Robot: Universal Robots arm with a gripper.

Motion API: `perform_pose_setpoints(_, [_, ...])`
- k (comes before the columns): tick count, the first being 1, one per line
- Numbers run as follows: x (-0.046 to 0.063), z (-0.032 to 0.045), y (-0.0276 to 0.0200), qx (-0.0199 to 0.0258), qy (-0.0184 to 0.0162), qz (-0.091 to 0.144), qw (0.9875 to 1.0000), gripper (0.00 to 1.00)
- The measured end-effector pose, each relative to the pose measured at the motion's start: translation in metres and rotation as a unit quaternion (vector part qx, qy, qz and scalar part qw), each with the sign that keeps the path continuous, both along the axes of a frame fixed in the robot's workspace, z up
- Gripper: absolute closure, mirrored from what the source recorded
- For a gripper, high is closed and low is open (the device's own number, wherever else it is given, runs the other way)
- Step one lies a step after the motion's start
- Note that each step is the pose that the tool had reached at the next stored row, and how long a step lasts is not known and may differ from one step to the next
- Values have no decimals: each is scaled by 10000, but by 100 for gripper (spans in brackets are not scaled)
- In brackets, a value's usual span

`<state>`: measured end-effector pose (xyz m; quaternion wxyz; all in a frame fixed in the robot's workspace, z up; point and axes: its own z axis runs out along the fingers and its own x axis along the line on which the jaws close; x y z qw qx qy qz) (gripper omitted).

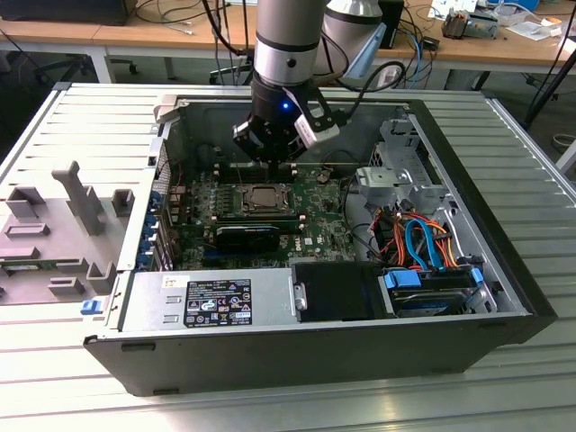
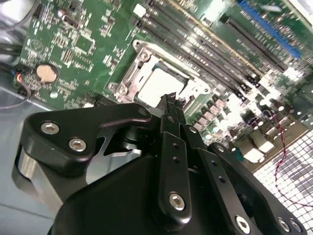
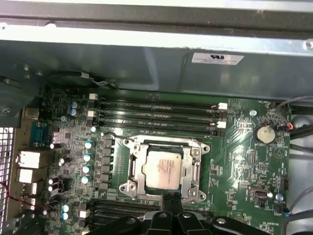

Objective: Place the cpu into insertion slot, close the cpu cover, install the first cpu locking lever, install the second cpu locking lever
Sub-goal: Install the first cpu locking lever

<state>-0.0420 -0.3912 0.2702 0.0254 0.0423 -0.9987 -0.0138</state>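
The cpu (image 3: 164,169) lies flat in the insertion slot (image 3: 127,186) on the green motherboard (image 3: 244,161), its dull silver top showing. The cpu cover (image 3: 164,143) lies down around it, chip framed by its square cut-out. My gripper (image 3: 171,200) hangs just above the board beside the socket's edge, black fingers together with nothing between them. In the second wrist view the gripper (image 2: 171,104) ends right at the rim of the cpu cover (image 2: 128,73), next to the cpu (image 2: 157,87). From outside, the gripper (image 1: 274,171) stands over the far side of the socket (image 1: 266,196). How the locking levers stand, I cannot tell.
Long black memory slots (image 3: 156,115) run beside the socket, with a coin battery (image 3: 265,133) further off. The metal case wall (image 3: 146,63) rises close behind. A power supply (image 1: 207,301) and a drive cage with coloured cables (image 1: 423,243) fill the case's near side.
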Motion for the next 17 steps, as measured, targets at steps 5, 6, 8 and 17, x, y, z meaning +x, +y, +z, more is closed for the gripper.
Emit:
perform_pose_setpoints(5, [0, 0, 0, 5, 0, 14, 10000, 89])
perform_pose_setpoints(6, [0, 0, 0, 5, -2, 13, 10000, 89])
perform_pose_setpoints(8, [0, -2, -1, 5, -91, 13, 10000, 89])
perform_pose_setpoints(17, [-1, -4, 0, 4, -249, 11, 9997, 89])
